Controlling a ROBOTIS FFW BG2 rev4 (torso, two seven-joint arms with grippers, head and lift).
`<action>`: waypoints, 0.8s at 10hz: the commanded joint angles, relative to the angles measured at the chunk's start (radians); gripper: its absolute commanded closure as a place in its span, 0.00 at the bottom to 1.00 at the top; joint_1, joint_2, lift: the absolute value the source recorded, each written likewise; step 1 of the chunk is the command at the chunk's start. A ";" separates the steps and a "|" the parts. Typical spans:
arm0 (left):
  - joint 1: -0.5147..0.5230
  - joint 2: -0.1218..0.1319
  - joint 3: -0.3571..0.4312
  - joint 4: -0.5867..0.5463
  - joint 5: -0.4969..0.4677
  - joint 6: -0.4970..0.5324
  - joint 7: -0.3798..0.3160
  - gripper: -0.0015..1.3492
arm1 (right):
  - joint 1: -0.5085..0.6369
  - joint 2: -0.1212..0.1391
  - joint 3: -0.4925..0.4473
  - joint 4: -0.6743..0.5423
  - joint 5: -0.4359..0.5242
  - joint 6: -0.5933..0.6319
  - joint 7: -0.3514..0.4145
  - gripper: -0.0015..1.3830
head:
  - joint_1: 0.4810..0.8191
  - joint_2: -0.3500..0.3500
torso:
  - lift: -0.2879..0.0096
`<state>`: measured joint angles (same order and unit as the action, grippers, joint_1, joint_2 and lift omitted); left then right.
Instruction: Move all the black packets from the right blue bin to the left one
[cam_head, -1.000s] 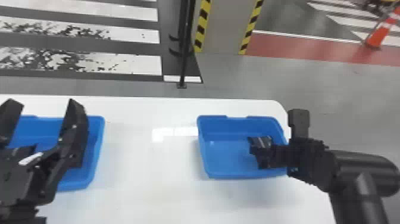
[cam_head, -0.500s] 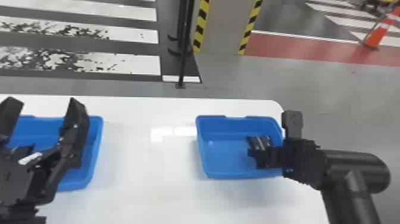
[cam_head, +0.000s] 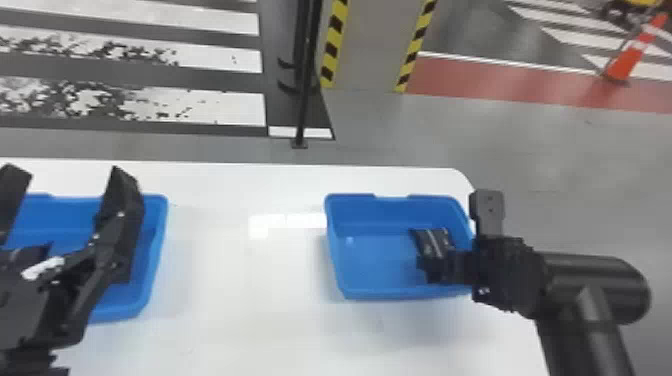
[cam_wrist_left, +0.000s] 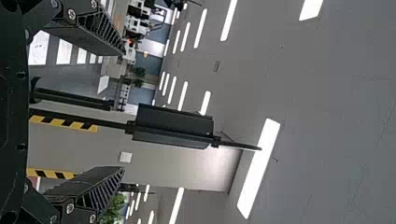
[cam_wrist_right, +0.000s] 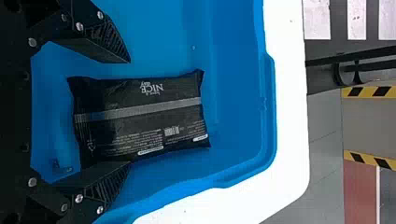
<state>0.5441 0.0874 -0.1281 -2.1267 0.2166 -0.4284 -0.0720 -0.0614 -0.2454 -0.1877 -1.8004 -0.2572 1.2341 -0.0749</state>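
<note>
Lies flat on the floor of the right blue bin (cam_head: 375, 262), as a black packet (cam_wrist_right: 140, 128). Looks soft and slightly puffed, roughly rectangular, with shallow creases, drawn-in long sides and small pointed corners at the ends. Is dark all over, with a faint sheen on the film. Carries a dull grey stripe along its length, from one short end to the other. Bears pale lettering on one side of the stripe; on the other, rows of finer print, a small barcode and two rounded white marks close to the long edge.

Has one end between the fingers of the right gripper (cam_head: 452, 267), parted wide around it. In the right wrist view, meets or passes under one finger at a long edge, impossible to tell which; is well clear of the other finger, with blue bin floor between.

At the left blue bin (cam_head: 159, 220), shows the left gripper (cam_head: 65, 175) parked above, fingers spread well apart and free of any load. On the white table (cam_head: 225, 300), has both bins set apart.
</note>
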 joint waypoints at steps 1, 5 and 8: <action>0.001 0.000 0.000 0.000 -0.001 0.004 0.000 0.12 | 0.002 0.000 -0.008 0.010 0.000 -0.002 0.001 0.28 | 0.63 0.14 | 0.50; 0.001 -0.001 0.002 0.012 0.001 0.009 0.000 0.12 | 0.051 0.003 -0.014 -0.005 -0.082 -0.196 0.003 0.80 | 0.63 0.14 | 0.50; -0.004 -0.003 0.002 0.015 0.005 0.004 0.000 0.12 | 0.125 0.012 -0.014 -0.091 -0.122 -0.326 0.015 0.81 | 0.63 0.18 | 0.50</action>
<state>0.5420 0.0850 -0.1256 -2.1130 0.2197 -0.4234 -0.0720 0.0459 -0.2372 -0.2015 -1.8638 -0.3739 0.9350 -0.0598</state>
